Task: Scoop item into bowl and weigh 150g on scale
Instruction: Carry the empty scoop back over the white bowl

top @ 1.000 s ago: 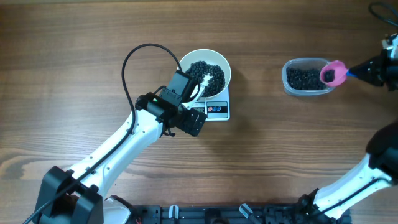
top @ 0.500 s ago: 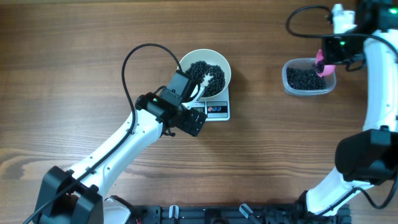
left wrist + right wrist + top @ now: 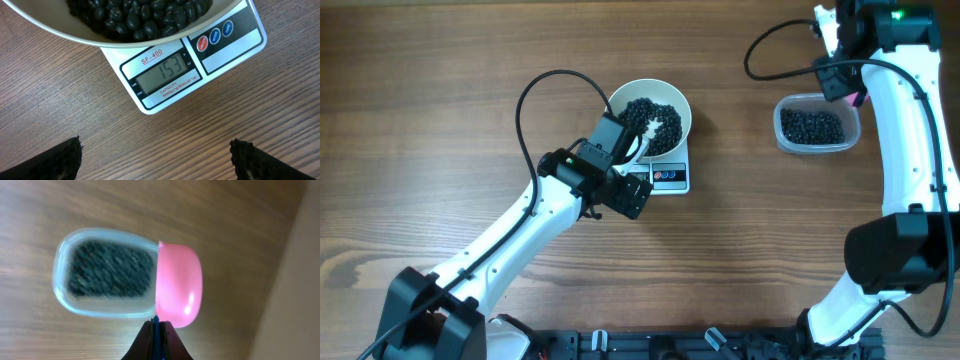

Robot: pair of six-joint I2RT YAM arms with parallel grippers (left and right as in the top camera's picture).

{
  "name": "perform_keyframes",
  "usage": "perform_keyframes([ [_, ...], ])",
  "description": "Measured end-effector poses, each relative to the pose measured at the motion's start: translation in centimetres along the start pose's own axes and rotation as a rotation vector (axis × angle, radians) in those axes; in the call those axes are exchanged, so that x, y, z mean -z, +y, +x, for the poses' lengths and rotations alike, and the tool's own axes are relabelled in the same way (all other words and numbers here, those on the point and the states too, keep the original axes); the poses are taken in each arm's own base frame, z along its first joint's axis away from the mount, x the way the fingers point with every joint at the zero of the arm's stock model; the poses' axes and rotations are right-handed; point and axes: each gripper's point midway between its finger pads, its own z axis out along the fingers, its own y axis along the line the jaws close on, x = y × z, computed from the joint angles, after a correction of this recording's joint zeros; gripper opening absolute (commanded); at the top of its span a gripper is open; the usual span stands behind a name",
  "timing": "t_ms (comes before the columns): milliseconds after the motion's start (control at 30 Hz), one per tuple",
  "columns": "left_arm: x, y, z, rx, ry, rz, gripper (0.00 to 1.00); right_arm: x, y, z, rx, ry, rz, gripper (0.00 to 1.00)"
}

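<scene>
Overhead view: bright, even, diffuse light from above; the wooden surface [image 3: 440, 120] is in sharp focus, with faint soft-edged shadows beside the left arm [image 3: 510, 235] and cable [image 3: 525, 95]. White bowl [image 3: 682, 112] bright, no harsh glare. Left wrist view: crisp; the display [image 3: 167, 75] of the scale [image 3: 235, 50] is legible, and the fingertips [image 3: 55, 162] of the left claw [image 3: 157, 167] are near-black in the lower corners. Right wrist view: blurred throughout; tub [image 3: 62, 270] and beads [image 3: 110, 270] are smeared, and the pink scoop [image 3: 179, 290] has a soft sheen.
</scene>
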Motion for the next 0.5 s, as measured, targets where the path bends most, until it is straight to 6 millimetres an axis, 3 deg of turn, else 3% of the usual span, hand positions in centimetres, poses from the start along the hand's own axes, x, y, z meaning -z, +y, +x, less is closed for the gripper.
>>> perform_keyframes([
  [100,0.0,0.0,0.0,0.0,0.0,0.0,1.0,0.9,3.3,-4.8,0.015,-0.247,-0.262,0.04],
  [200,0.0,0.0,0.0,0.0,0.0,0.0,1.0,4.4,7.2,-9.1,0.123,-0.524,-0.525,0.04],
  [267,0.0,0.0,0.0,0.0,0.0,0.0,1.0,6.7,9.4,-10.9,0.191,-0.656,-0.63,0.04],
  [367,0.0,0.0,0.0,0.0,0.0,0.0,1.0,9.1,13.3,-12.5,0.308,-0.772,-0.744,0.04],
  [500,0.0,0.0,0.0,0.0,0.0,0.0,1.0,9.9,19.1,-13.0,0.429,-0.796,-0.867,0.04],
])
